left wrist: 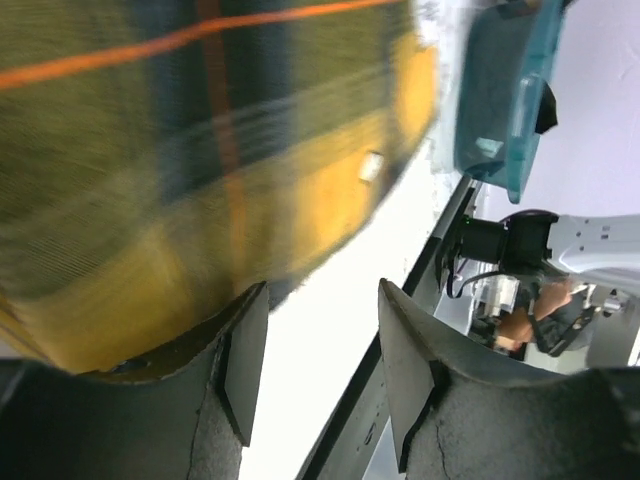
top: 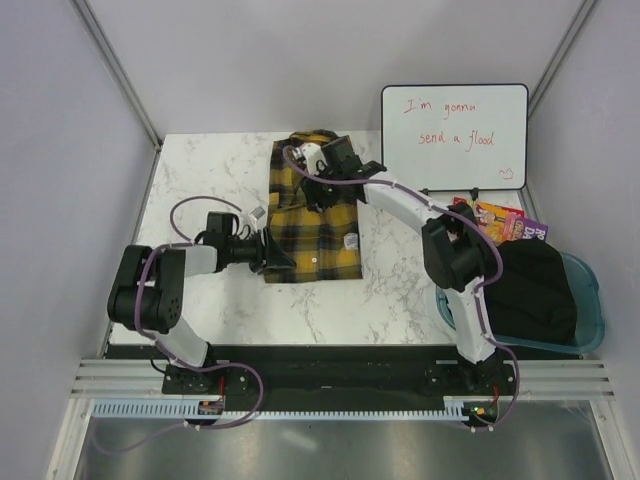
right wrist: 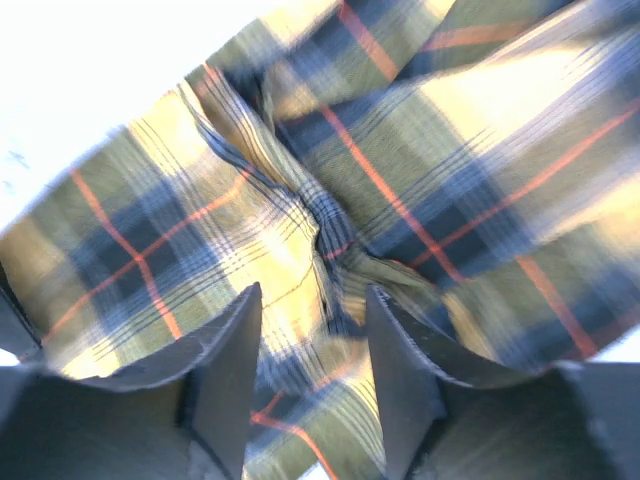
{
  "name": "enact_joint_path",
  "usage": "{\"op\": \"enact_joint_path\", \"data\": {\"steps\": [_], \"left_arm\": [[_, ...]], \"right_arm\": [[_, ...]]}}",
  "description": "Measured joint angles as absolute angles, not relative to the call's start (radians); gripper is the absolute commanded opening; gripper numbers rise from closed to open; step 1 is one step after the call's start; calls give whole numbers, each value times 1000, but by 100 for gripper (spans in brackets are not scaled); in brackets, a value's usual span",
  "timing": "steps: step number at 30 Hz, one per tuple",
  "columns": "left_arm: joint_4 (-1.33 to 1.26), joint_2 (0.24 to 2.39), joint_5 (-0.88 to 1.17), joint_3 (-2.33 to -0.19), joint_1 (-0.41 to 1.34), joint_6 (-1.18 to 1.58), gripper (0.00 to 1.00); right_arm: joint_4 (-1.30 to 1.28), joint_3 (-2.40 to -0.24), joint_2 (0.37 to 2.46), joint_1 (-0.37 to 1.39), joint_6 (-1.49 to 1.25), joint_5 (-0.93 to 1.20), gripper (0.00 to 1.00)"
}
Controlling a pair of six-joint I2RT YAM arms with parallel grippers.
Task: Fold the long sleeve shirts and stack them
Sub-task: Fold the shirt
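Read the whiteboard [top: 455, 135] at the rear right of the counter [top: 210, 180]. It carries red handwriting: "I'm gonna send a flood", with a small red scribble in the lower right corner. Just below it lie bright printed packets [top: 505, 222]; their lettering is too small to read.

Locate the long sleeve shirt [top: 315, 235] at the centre rear of the counter, folded into a rough upright rectangle. The fabric is soft woven plaid, yellow and black with thin red-orange lines. A small pale tab [top: 350, 240] sits near its right edge; any marking on it cannot be read.

Check the left gripper [top: 280, 255] at the shirt's lower left edge. In the left wrist view its two dark, matt fingers [left wrist: 240, 360] stand apart, with only bare white counter and its dark front edge in the gap. It is open and holds nothing. The shirt's edge [left wrist: 150, 150] lies just beside the left finger.

Check the right gripper [top: 318, 185] over the shirt's upper part. In the right wrist view its fingers [right wrist: 225, 380] are spread, and between them a bunched ridge of plaid [right wrist: 330, 225] runs up from the gap. The jaws are parted and do not clamp the cloth.

Note the counter surface: white marble pattern with grey veins. At the right edge sits a translucent teal plastic bin [top: 590, 320] with rounded corners, filled with slack black cloth [top: 535, 295].
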State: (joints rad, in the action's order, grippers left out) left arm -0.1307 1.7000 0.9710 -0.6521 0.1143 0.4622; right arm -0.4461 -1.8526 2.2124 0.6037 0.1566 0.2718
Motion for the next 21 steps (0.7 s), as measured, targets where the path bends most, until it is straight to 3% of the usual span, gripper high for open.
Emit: {"op": "enact_joint_path", "data": {"steps": [4, 8, 14, 21], "left_arm": [[-97, 1542, 984, -647, 114, 431, 56], [-65, 1501, 995, -726, 115, 390, 53], [-36, 1732, 942, -1002, 115, 376, 51], [6, 2046, 868, -1207, 112, 389, 50]], "right_arm": [[-459, -1855, 2108, 592, 148, 276, 52], [-459, -1829, 2010, 566, 93, 345, 42], [-419, -1578, 1930, 540, -47, 580, 33], [-418, -1319, 2044, 523, -97, 688, 29]]}}
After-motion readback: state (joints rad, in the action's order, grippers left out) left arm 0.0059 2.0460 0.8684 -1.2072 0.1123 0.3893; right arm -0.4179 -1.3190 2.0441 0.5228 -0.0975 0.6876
